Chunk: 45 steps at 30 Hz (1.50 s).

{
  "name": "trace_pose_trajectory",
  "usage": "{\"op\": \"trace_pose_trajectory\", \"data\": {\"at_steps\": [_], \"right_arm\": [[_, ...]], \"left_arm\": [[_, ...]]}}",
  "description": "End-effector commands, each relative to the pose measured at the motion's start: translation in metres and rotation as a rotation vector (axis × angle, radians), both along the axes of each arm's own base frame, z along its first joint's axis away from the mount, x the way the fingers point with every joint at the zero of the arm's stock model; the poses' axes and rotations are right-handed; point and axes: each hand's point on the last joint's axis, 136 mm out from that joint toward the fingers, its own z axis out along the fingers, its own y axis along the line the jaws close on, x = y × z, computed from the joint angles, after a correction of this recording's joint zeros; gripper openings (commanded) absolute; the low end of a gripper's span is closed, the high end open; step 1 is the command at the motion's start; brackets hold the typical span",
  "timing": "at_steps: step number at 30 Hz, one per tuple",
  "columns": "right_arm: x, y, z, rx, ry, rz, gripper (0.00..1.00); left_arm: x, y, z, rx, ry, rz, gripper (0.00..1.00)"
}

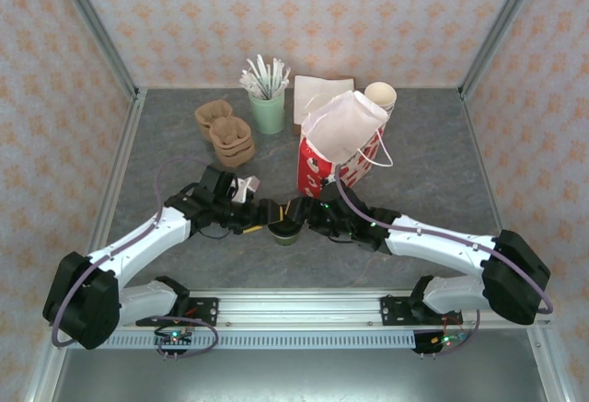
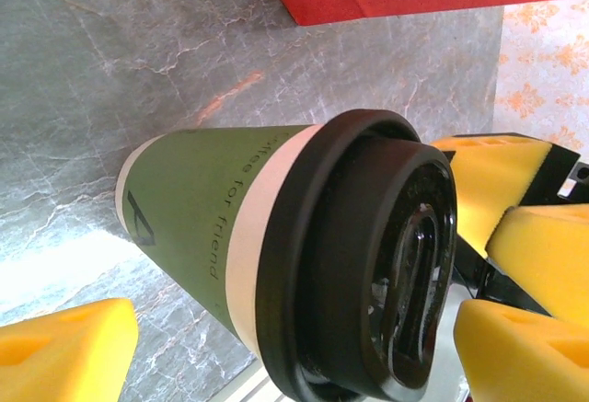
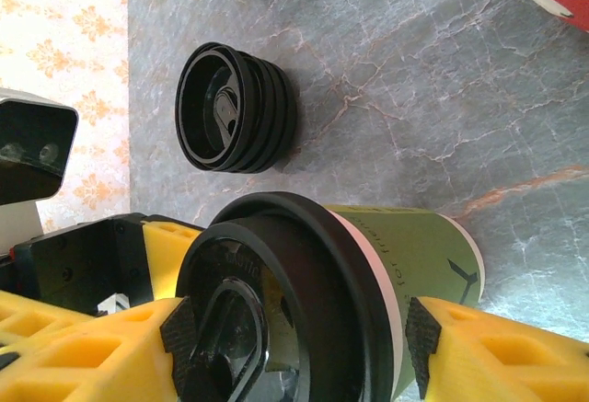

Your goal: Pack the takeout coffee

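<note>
The takeout coffee (image 1: 285, 234) stands upright on the grey marbled table, front centre. It is a dark green paper cup (image 2: 202, 218) with a cream band and a black lid (image 2: 386, 264) seated on its rim. My left gripper (image 1: 267, 216) reaches in from the left and is open. In its wrist view the left gripper (image 2: 294, 328) straddles the cup, and one yellow finger (image 2: 64, 347) stands clear of the wall. My right gripper (image 1: 302, 213) comes from the right, open. The right gripper (image 3: 294, 342) is wide, with one pad (image 3: 179, 338) over the lid (image 3: 276, 301); contact is unclear.
A red and white paper bag (image 1: 336, 149) stands open just behind the cup. A loose stack of black lids (image 3: 235, 108) lies on the table near it. At the back are a pale green cup of white sticks (image 1: 268, 108), brown pulp carriers (image 1: 225, 133) and a pale cup (image 1: 380, 97).
</note>
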Motion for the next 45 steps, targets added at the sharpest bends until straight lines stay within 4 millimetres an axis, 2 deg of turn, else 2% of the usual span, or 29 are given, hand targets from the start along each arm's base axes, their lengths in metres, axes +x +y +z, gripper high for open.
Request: {"op": "trace_pose_trajectory", "data": {"at_steps": [1, 17, 31, 45], "right_arm": [[0.001, 0.0, 0.014, 0.001, -0.038, 0.002, 0.64], [-0.003, -0.002, 0.01, -0.012, -0.037, 0.024, 0.64], [-0.008, -0.008, -0.003, -0.04, -0.009, 0.026, 0.62], [-0.009, 0.001, -0.007, -0.026, 0.012, 0.048, 0.59]], "left_arm": [[0.007, 0.0, 0.003, 0.013, -0.031, 0.015, 0.88], [-0.01, 0.006, -0.01, 0.045, 0.019, -0.013, 0.77], [-0.017, 0.009, -0.012, 0.05, 0.032, -0.025, 0.74], [-0.014, 0.008, -0.021, 0.063, 0.04, -0.028, 0.73]]}}
